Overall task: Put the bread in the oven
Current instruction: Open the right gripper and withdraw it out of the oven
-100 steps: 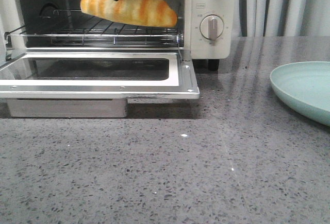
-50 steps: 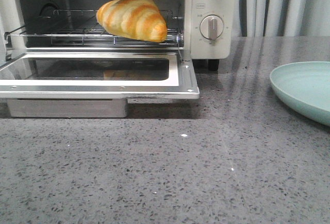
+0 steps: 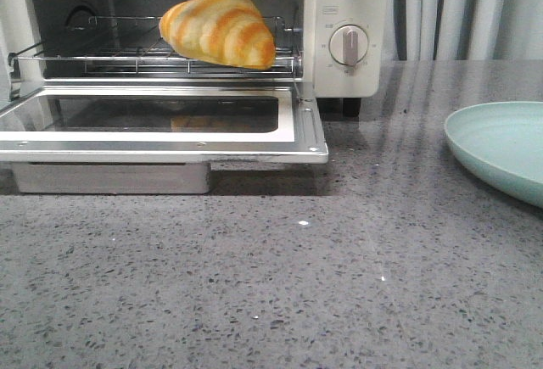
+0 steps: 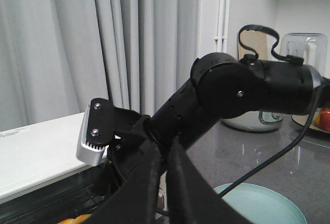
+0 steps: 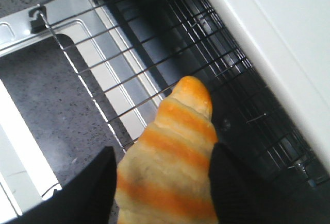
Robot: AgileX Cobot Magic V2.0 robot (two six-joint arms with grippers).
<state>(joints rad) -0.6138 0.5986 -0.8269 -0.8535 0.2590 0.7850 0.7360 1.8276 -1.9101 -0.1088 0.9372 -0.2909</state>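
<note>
Pincer, right (image 5: 162,183): we see its two dark fingers (image 5: 87,188) standing apart on either side of the bread (image 3: 219,30); whether they touch its flanks we cannot tell; it is out of the front view
Pincer, left: we cannot tell its state; its wrist view shows a dark arm (image 4: 242,87) against curtains
Counter (image 3: 280,284): we find broad bare grey stone in front of the oven (image 3: 339,72); a pale green plate (image 3: 501,148) sits at the far right, well apart
Oven door (image 3: 153,140): dropped flat towards us; its front edge and corners jut over the counter, so we judge any withdrawal should rise above it
Wire rack (image 3: 110,55): pulled forward in the mouth; its raised rail and the oven's top edge bound the room
Bread: resting on the rack, right of centre, near the front rail
Progress: we judge placement done; clearing the pincer remains, perhaps shutting the door
</note>
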